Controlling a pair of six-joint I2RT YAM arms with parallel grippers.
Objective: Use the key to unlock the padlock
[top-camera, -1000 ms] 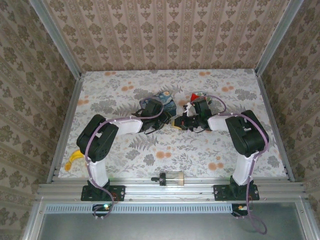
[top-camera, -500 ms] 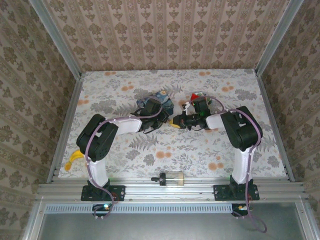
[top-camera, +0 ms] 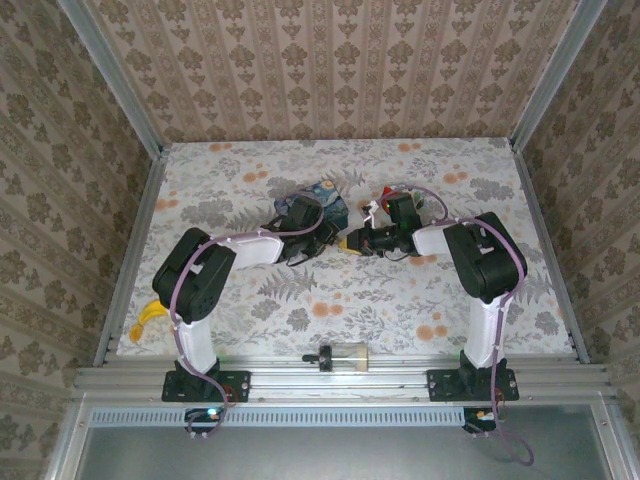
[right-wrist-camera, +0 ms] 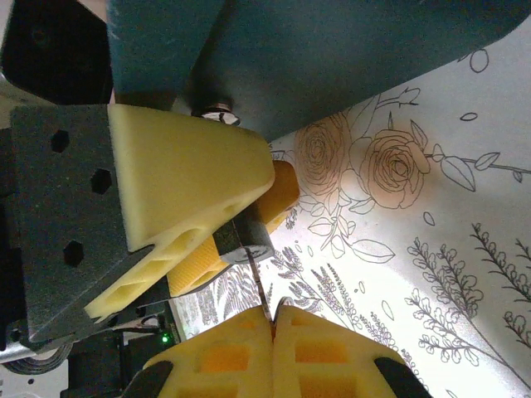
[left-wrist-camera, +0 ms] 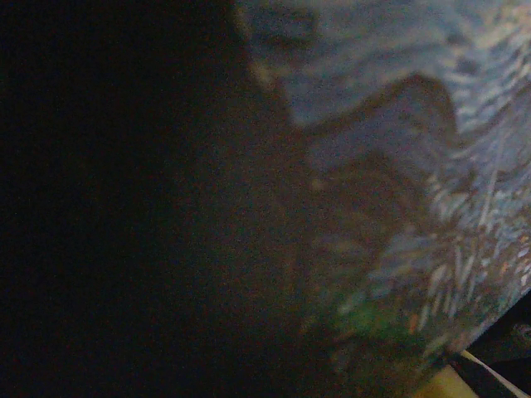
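Holding the key: my right pincer, pads clenched on one thin metal sliver, just on the near side of the blue box.
Padlock: one, small and dark, at the key's tip; mostly covered by yellow fingers, so I cannot tell whether the key is in.
Left pincer: clamped around the padlock, against the blue box's near side.
Banana: one, well left of the blue box, partly covered by my left arm.
Left wrist view: dark, blurred, the blue box's swirls close up.
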